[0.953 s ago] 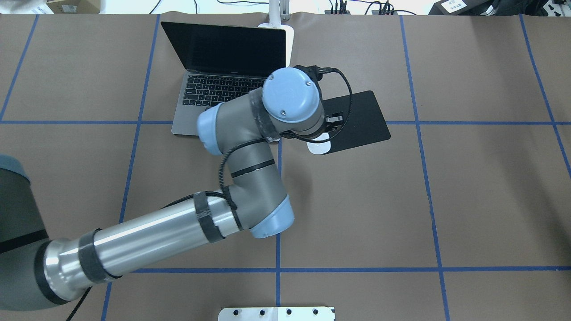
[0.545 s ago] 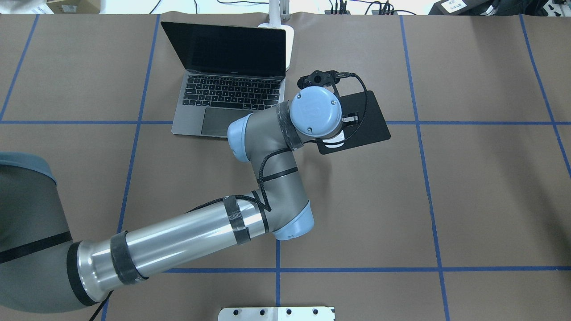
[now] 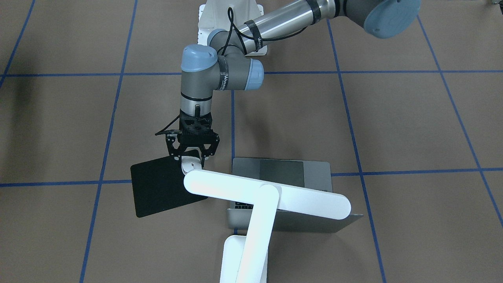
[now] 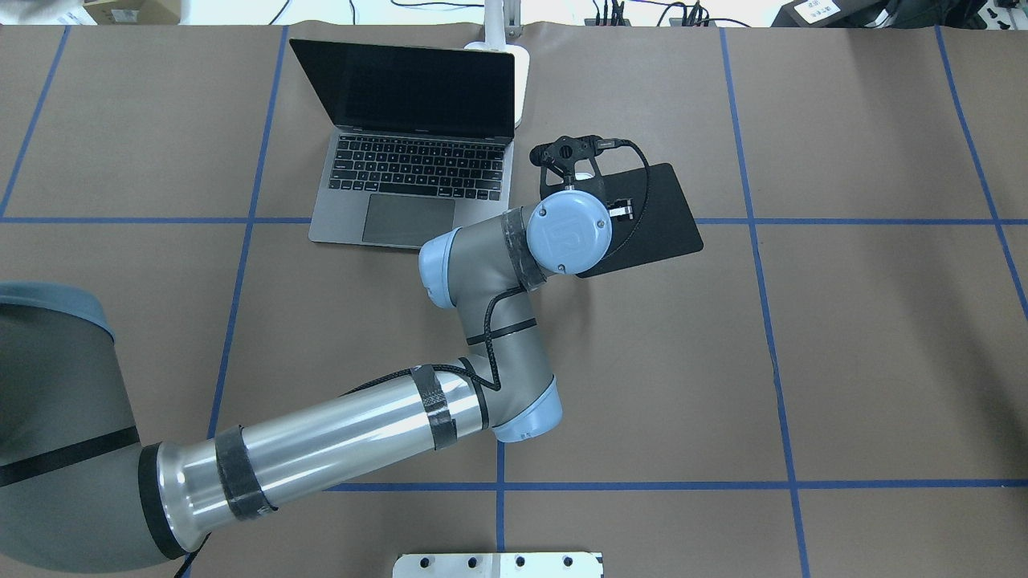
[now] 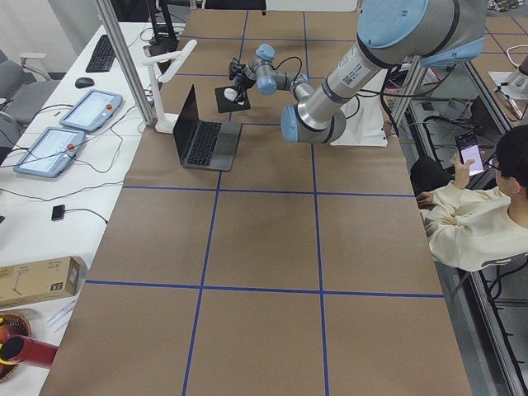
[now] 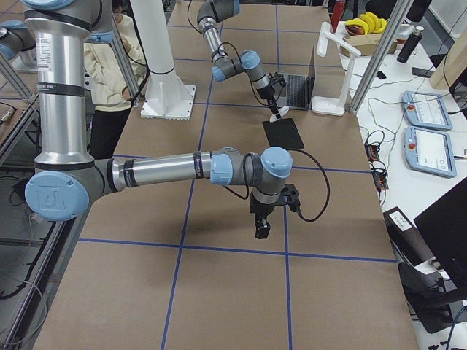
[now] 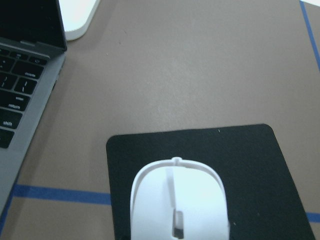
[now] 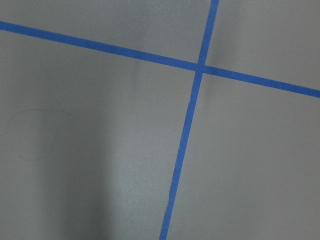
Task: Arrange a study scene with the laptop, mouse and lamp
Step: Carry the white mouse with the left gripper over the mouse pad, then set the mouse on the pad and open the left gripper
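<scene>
**Left arm at the mouse pad.** The mouse (image 3: 190, 167) was held between the closed-in fingers of the left gripper (image 3: 191, 159). It lay directly beneath the gripper and over the black pad (image 3: 157, 192), beside the laptop (image 4: 409, 172) near the bench's far edge, with its long axis pointed at that edge. The right gripper (image 6: 261, 222), well apart toward the right end, could not be judged open or closed.

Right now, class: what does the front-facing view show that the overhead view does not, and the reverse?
Front-facing only: the lamp with its long white head and arm, and the mouse held in the left gripper. Overhead only: the laptop with its dark screen and keyboard facing the camera; of the lamp it shows just a bit of the base. Both: the laptop, the black pad and the left arm.
</scene>
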{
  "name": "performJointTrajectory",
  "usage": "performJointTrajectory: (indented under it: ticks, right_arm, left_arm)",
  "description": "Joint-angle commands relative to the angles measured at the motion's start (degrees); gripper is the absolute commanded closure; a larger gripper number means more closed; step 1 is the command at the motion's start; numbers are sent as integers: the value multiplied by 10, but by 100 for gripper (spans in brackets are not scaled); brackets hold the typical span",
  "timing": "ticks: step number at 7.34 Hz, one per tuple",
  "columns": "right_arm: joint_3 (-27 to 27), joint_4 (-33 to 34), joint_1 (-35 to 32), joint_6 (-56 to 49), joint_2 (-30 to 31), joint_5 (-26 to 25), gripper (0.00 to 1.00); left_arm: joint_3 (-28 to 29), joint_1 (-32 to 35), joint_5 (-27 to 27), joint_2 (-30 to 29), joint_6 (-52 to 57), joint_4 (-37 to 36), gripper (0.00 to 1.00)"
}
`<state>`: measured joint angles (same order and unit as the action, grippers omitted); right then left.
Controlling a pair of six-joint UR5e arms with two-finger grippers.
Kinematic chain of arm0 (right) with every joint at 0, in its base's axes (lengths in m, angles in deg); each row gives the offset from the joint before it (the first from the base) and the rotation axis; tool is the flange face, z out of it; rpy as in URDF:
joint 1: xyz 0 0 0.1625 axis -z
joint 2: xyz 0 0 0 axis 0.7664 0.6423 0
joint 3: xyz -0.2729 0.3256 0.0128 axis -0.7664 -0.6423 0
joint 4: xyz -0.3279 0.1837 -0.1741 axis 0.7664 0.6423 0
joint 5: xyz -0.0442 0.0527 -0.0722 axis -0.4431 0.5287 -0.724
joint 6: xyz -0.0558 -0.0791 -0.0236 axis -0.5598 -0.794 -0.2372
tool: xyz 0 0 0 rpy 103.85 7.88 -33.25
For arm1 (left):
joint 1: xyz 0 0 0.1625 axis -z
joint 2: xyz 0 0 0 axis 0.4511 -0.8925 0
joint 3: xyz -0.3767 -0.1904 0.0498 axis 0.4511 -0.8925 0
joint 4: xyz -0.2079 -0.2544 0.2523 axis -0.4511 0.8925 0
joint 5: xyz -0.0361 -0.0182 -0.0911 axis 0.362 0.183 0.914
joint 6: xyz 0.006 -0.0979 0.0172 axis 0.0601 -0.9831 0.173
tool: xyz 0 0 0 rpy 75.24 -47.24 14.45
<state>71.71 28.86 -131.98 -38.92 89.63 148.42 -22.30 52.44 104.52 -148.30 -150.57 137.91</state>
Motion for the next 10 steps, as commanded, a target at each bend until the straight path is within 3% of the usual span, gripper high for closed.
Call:
performJointTrajectory:
  ticks: [1, 3, 5, 7, 8, 9, 10]
  right_arm:
    - [1, -1, -1, -1, -2, 1, 0]
    - [-2, 0, -9, 1, -2, 2, 0]
    - [-9, -1, -9, 1, -4, 3, 0]
    - [-18, 0, -10, 1, -11, 3, 0]
    - [-19, 0, -10, 1, -12, 3, 0]
    - [-19, -1, -15, 0, -11, 2, 0]
    - [-19, -1, -16, 0, -10, 1, 0]
  left_arm:
    - [8, -1, -16, -1, 0, 5, 8]
    - [3, -3, -11, -9, 2, 5, 5]
    - [-54, 0, 24, 2, 11, -29, 1]
    - [-216, 4, 94, 63, 11, -150, 1]
    - [-330, 17, 132, 128, 16, -207, 1]
    - [-409, 51, 189, 183, 37, -244, 1]
    - [-436, 78, 225, 217, 63, -266, 1]
